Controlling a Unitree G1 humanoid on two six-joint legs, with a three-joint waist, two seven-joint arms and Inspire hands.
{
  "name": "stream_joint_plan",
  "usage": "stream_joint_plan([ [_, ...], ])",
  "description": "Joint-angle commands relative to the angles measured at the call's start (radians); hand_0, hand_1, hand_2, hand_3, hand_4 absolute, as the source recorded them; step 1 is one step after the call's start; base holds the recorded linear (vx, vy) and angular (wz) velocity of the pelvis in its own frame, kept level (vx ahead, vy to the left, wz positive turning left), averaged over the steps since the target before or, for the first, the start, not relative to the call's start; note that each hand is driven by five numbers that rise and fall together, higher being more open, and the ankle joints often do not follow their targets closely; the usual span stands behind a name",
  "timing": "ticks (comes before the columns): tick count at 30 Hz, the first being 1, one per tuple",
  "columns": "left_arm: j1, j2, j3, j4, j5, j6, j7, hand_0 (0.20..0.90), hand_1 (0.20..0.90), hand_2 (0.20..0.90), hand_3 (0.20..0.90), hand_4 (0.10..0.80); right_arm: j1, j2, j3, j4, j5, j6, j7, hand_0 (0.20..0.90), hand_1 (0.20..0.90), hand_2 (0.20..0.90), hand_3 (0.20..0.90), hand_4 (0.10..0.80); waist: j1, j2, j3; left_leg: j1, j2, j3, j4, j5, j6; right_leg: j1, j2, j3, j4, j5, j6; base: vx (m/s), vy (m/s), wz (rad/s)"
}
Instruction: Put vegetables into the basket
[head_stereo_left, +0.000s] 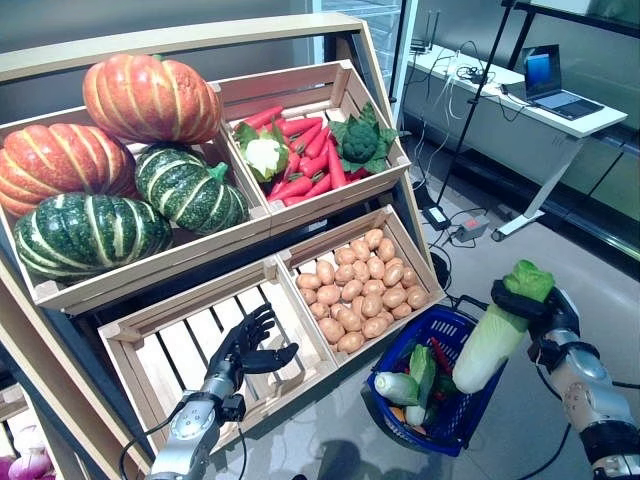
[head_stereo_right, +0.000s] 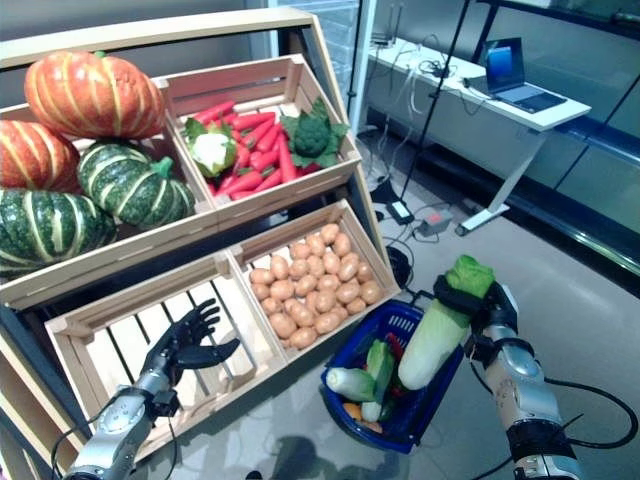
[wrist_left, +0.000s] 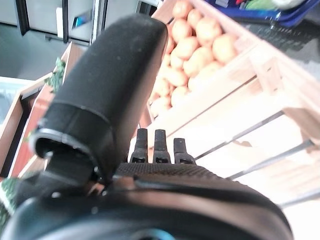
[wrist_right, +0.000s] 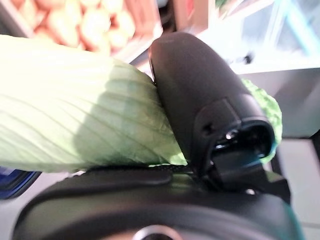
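Already greens and carrot in blue basket (head_stereo_left: 452, 330); potatoes (head_stereo_left: 362, 290) in crate (head_stereo_left: 425, 262)

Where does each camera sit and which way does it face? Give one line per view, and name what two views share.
Left eye view: on the head, looking down at the crates, blue basket and both arms.
Right eye view: beside it; same scene, shifted.
Left wrist view: on the left wrist, along the open left hand toward the potatoes.
Right wrist view: on the right wrist, along the right hand gripping the napa cabbage.
Shared: both wrist views show potatoes.
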Motion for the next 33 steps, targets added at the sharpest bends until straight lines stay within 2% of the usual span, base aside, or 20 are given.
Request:
stream_joint_plan([
  [1,-0.164,0.014,-0.021,-0.049,-0.046,-0.146,0.003,0.900,0.900,0.900,0.900,0.800,-0.198,-0.050,-0.049,0.043,0.001,-0.200,-0.085,0.300,0.300,0.300,0.300,0.400,0.033,0.005,0.032,-0.107,0.062,-0.014,0.319,-0.193,-0.028,-0.097,-0.029,-0.065,0.266,-0.093,-0.077,-0.224,-0.071,0.18],
  [4,-0.225,0.025,-0.043,-0.044,-0.078,-0.131,0.015,0.900,0.900,0.900,0.900,0.800,-0.225,-0.042,-0.044,0.105,0.032,-0.227,-0.088,0.300,0.300,0.300,0.300,0.400,0.033,0.014,0.103,-0.204,0.073,-0.027,0.491,-0.268,-0.025,-0.174,-0.045,-0.079,0.415,-0.157,-0.096,-0.172,-0.046,0.37],
  [9,-0.276,0.028,-0.080,-0.023,-0.068,-0.131,0.069,0.900,0.900,0.900,0.900,0.800,-0.288,-0.070,-0.033,0.178,0.079,-0.243,-0.084,0.300,0.300,0.300,0.300,0.400,0.033,0.039,0.177,-0.384,0.070,-0.055,0.722,-0.335,-0.013,-0.330,-0.085,-0.083,0.659,-0.225,-0.129,-0.161,-0.012,0.14],
  [12,-0.296,0.038,-0.097,-0.032,-0.076,-0.137,0.079,0.900,0.900,0.900,0.900,0.800,-0.328,-0.091,-0.029,0.202,0.089,-0.256,-0.086,0.300,0.300,0.300,0.300,0.400,0.034,0.054,0.210,-0.445,0.068,-0.070,0.805,-0.377,-0.012,-0.398,-0.106,-0.073,0.762,-0.262,-0.130,-0.141,0.026,0.14],
  [13,-0.306,0.049,-0.107,-0.039,-0.094,-0.146,0.080,0.900,0.900,0.900,0.900,0.800,-0.357,-0.102,-0.020,0.216,0.086,-0.268,-0.093,0.300,0.300,0.300,0.300,0.400,0.034,0.062,0.232,-0.489,0.070,-0.075,0.861,-0.393,-0.008,-0.445,-0.124,-0.067,0.822,-0.275,-0.133,-0.127,0.032,0.13],
  [20,-0.331,0.075,-0.124,-0.060,-0.159,-0.192,0.066,0.900,0.900,0.900,0.900,0.800,-0.438,-0.136,0.010,0.247,0.097,-0.264,-0.115,0.300,0.300,0.300,0.300,0.400,0.033,0.075,0.285,-0.634,0.077,-0.072,1.048,-0.466,0.010,-0.616,-0.174,-0.046,1.026,-0.337,-0.141,-0.106,0.013,0.08],
  [23,-0.354,0.081,-0.144,-0.099,-0.155,-0.193,0.073,0.900,0.900,0.900,0.900,0.800,-0.479,-0.146,0.017,0.261,0.095,-0.251,-0.134,0.300,0.300,0.300,0.300,0.400,0.036,0.077,0.309,-0.699,0.066,-0.078,1.135,-0.499,0.018,-0.696,-0.193,-0.031,1.108,-0.358,-0.136,-0.070,-0.022,0.05],
  [33,-0.426,0.111,-0.178,-0.177,-0.213,-0.235,0.080,0.900,0.900,0.900,0.900,0.800,-0.607,-0.183,0.063,0.302,0.100,-0.245,-0.181,0.300,0.300,0.300,0.300,0.400,0.030,0.104,0.342,-0.922,0.040,-0.090,1.363,-0.568,0.034,-0.953,-0.193,0.013,1.333,-0.424,-0.136,-0.056,-0.030,0.05],
])
